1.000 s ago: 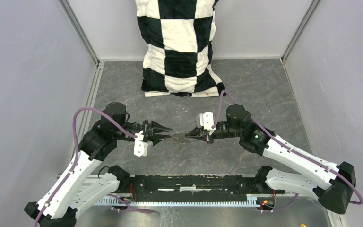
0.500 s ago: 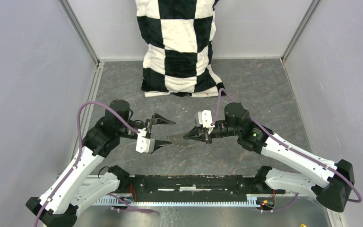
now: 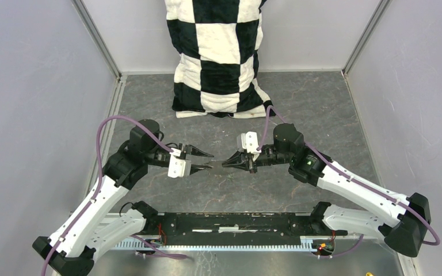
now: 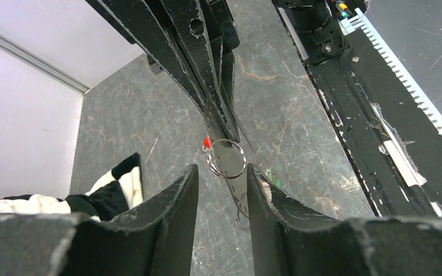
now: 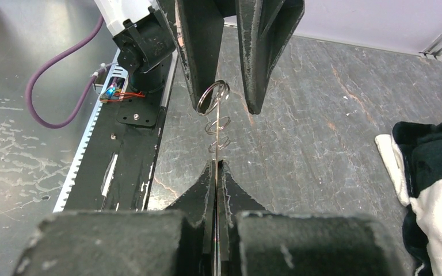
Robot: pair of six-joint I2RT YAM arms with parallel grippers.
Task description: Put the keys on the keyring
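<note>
Showing keyring (image 5: 213, 99) clearly: wrist cams only

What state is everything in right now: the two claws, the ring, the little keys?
Right claw: shut on the Keyring's flat plate.
Left claw: open, one finger either side of the Keyring.
Keyring: held off the table by its flat plate.
Keys: a red speck beside the Keyring; otherwise cannot tell.

Checkered cloth (image 3: 218, 57) bunched at far edge, grey table (image 3: 316, 109).
</note>
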